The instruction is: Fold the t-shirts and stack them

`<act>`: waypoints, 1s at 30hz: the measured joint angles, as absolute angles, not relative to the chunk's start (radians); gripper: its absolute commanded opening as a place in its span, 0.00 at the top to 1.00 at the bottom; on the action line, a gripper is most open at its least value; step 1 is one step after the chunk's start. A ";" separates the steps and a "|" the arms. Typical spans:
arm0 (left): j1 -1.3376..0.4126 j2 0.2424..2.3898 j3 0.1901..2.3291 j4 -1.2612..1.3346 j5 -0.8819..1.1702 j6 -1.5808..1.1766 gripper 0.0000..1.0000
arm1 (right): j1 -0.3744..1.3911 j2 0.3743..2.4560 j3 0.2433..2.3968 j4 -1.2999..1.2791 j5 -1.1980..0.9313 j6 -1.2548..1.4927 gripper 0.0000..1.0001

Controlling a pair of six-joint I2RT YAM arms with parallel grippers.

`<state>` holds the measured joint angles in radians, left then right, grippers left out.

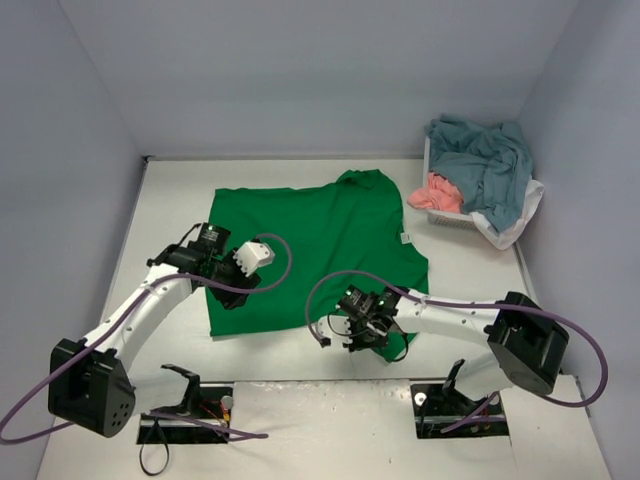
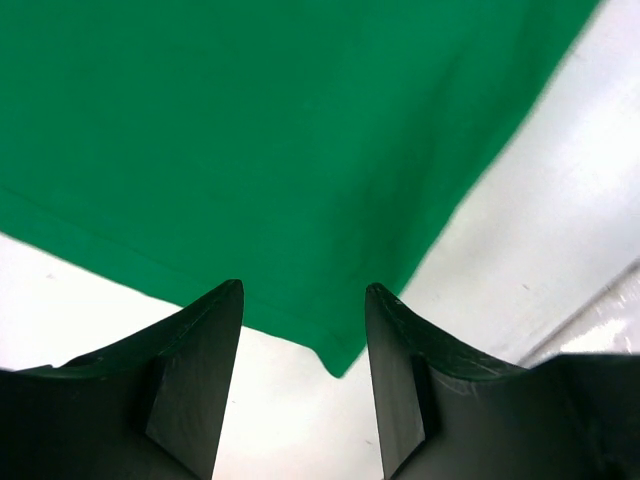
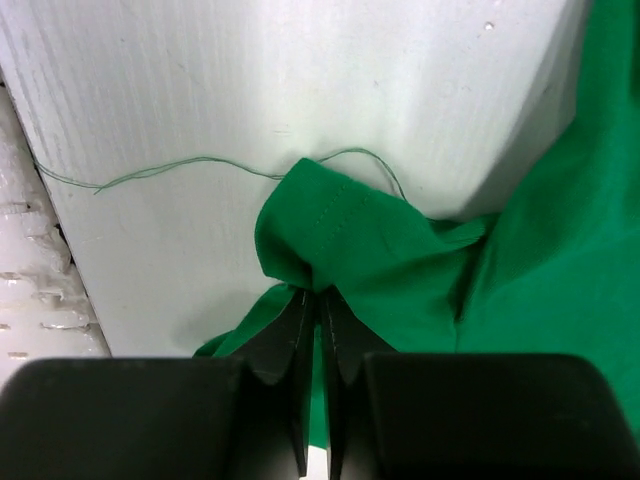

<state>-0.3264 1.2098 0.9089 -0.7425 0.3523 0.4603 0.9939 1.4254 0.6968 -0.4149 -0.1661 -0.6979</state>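
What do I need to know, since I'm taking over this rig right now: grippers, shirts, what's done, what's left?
Right gripper: shut on the green t-shirt at its near hem.
Left gripper: open above the shirt's left edge, gripping nothing.
The green t-shirt lies spread on the table; the teal t-shirt and pink t-shirt sit heaped in the white basket, far right.
Done: one shirt laid out.
Left: every fold, the whole stack.
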 measured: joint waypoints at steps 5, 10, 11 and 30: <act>-0.356 1.175 0.909 -0.842 0.392 0.535 0.53 | 0.950 1.425 0.699 -0.408 -0.178 -0.696 1.00; -0.378 1.142 0.909 -0.960 0.421 0.628 0.52 | 0.910 1.425 0.710 -0.407 -0.180 -0.696 1.00; -0.383 1.139 0.909 -0.977 0.421 0.641 0.52 | 0.907 1.425 0.714 -0.406 -0.180 -0.696 1.00; -0.440 1.258 0.686 -0.768 0.331 0.672 0.52 | 0.828 1.408 0.807 -0.402 -0.200 -0.678 1.00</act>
<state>-0.4397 1.2579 0.6865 -0.7677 0.3305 0.6720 0.8280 1.4078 0.8066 -0.4019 -0.2005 -0.6777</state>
